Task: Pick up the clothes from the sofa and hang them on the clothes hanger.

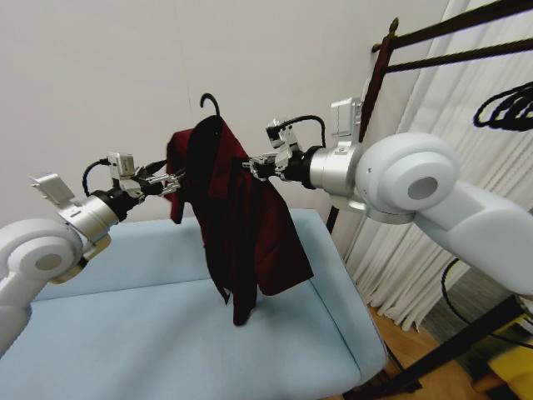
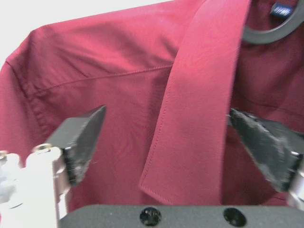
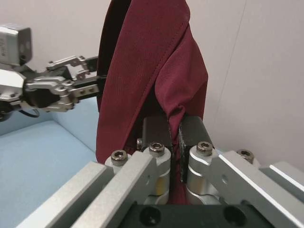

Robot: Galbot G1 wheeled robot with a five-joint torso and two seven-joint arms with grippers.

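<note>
A dark red shirt (image 1: 241,217) hangs on a black hanger (image 1: 210,102) in the air above the sofa. My right gripper (image 1: 248,165) is shut on the shirt's shoulder fabric; in the right wrist view its two pads (image 3: 156,130) pinch a fold of cloth. My left gripper (image 1: 172,183) is at the shirt's other shoulder, open. Its fingers (image 2: 83,135) stand wide apart with the shirt (image 2: 142,95) and its collar edge just ahead of them. A part of the hanger (image 2: 273,33) shows by the collar. The right wrist view shows the left gripper (image 3: 90,88) touching the shirt's edge.
A light blue sofa (image 1: 166,333) lies below the shirt. The dark clothes rack (image 1: 466,33) with its post (image 1: 375,83) stands at the upper right, with a spare black hanger (image 1: 508,104) on it. White curtains (image 1: 416,250) hang behind it. A pale wall is behind.
</note>
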